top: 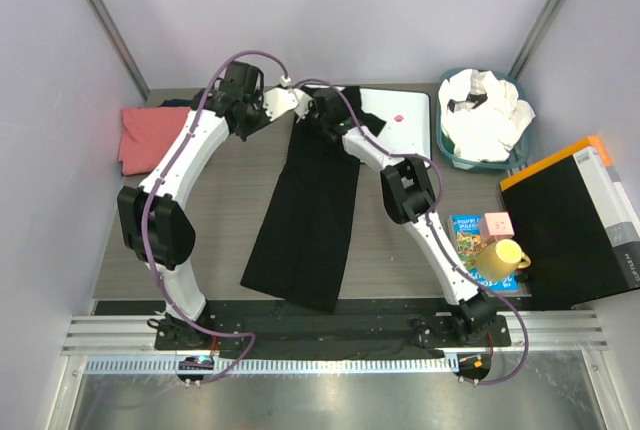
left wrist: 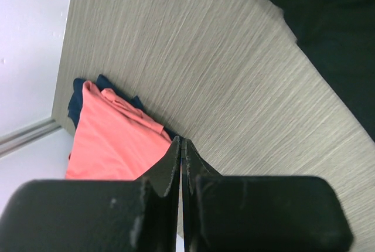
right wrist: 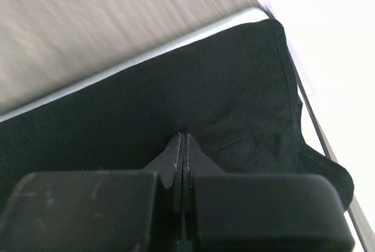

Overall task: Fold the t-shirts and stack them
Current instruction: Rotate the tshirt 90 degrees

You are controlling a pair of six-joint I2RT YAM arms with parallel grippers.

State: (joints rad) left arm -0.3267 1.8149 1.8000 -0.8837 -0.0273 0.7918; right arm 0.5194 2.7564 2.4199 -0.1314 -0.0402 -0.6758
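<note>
R claw: right gripper (right wrist: 183,136) fills the bottom of the right wrist view. Black fingers are pressed together, tips nipping a pucker of the black soft-cloth t-shirt (right wrist: 193,88); creases fan out from the tips.
L claw: left gripper (left wrist: 181,142) sits bottom centre of the left wrist view. Fingers are together w/ nothing seen between them, tips over the grey wood-grain table (left wrist: 193,58).
Black tee, top view: long narrow strip (top: 305,220) slanting from upper centre to lower centre, wider at the lower end. Top end lies by both claws; bottom end is close to the rail at the arm bases.
Board: flat white rectangular board w/ grey rim (top: 405,125), upper centre. Top of the black tee overlaps its left part. In the right wrist view its pale edge runs along the cloth, lower left to upper right.
Coral tee: folded coral-pink t-shirt (top: 150,135), upper left of top view at the table's far-left side. In the left wrist view it's lower left (left wrist: 111,140), lying on a dark-blue cloth (left wrist: 76,102) that peeks out behind it.
White tees: crumpled white t-shirts (top: 490,115) piled in a teal plastic basket (top: 445,150), upper right.
Right side: black box w/ orange edge (top: 570,220) at mid right. Just left of it, a yellow cup (top: 500,258) sits on a blue picture book (top: 465,235), w/ a pink block (top: 497,224) right behind the cup.
</note>
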